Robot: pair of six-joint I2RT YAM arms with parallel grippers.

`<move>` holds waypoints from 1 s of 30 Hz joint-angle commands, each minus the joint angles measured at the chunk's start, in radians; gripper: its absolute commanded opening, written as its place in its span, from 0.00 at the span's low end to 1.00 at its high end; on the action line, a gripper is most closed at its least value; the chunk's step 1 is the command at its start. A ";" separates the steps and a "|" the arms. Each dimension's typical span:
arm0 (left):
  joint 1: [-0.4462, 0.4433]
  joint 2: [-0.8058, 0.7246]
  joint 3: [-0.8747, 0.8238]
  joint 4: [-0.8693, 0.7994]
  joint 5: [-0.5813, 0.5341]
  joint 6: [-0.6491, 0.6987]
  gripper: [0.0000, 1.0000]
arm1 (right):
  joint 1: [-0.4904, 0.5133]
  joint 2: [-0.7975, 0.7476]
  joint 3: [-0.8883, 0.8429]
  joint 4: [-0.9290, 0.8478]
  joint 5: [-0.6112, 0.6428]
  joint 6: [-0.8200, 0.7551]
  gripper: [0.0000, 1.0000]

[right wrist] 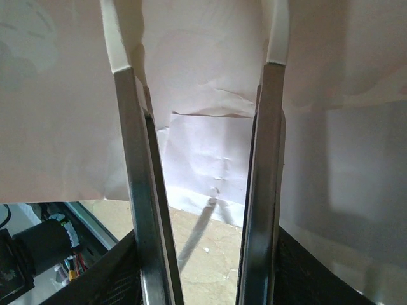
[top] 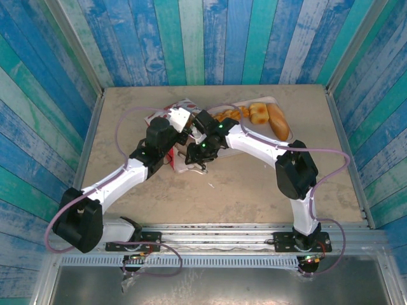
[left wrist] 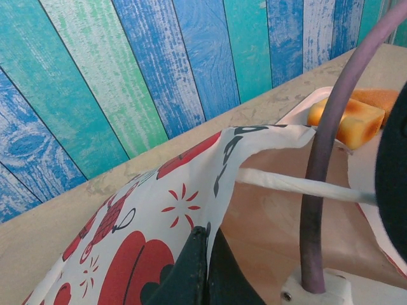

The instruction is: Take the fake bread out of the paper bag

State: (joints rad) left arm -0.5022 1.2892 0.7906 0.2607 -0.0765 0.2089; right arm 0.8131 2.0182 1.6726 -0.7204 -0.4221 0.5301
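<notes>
Two steel arms of the tongs [right wrist: 137, 190] are running out toward 12 o'clock from my right gripper [right wrist: 200, 279], whose fingers are clamping them. Their white tips are standing apart inside the paper bag [right wrist: 210, 76], and no bread is showing between them. My left gripper [left wrist: 205, 270] is pinching the bag's printed rim, propping the mouth wide. Farther off at 1 o'clock, the fake bread [top: 278, 121] is lying on the white tray [top: 270, 100]. I'm judging the table [top: 254, 190] is giving ample room.

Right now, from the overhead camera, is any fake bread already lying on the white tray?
Yes, an oblong bun and round rolls lie on the tray.
</notes>
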 commanded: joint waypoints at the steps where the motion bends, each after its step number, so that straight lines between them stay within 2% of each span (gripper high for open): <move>1: -0.004 0.001 0.045 0.029 0.002 -0.007 0.00 | -0.008 0.006 0.044 -0.038 -0.015 -0.022 0.48; 10: -0.004 0.009 0.051 0.031 0.018 -0.014 0.00 | -0.008 0.050 0.082 -0.039 -0.053 -0.044 0.48; 20: -0.004 0.004 0.050 0.035 0.047 -0.026 0.00 | -0.009 0.104 0.149 -0.025 -0.016 -0.029 0.47; 27: -0.004 0.007 0.049 0.038 0.046 -0.026 0.00 | -0.010 0.109 0.151 0.007 -0.028 -0.020 0.30; 30: -0.004 0.007 0.047 0.042 0.043 -0.027 0.00 | -0.009 0.092 0.129 0.030 -0.028 -0.012 0.27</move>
State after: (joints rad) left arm -0.4953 1.2903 0.8032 0.2493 -0.0769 0.2005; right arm 0.8093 2.1101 1.7988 -0.7399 -0.4492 0.5026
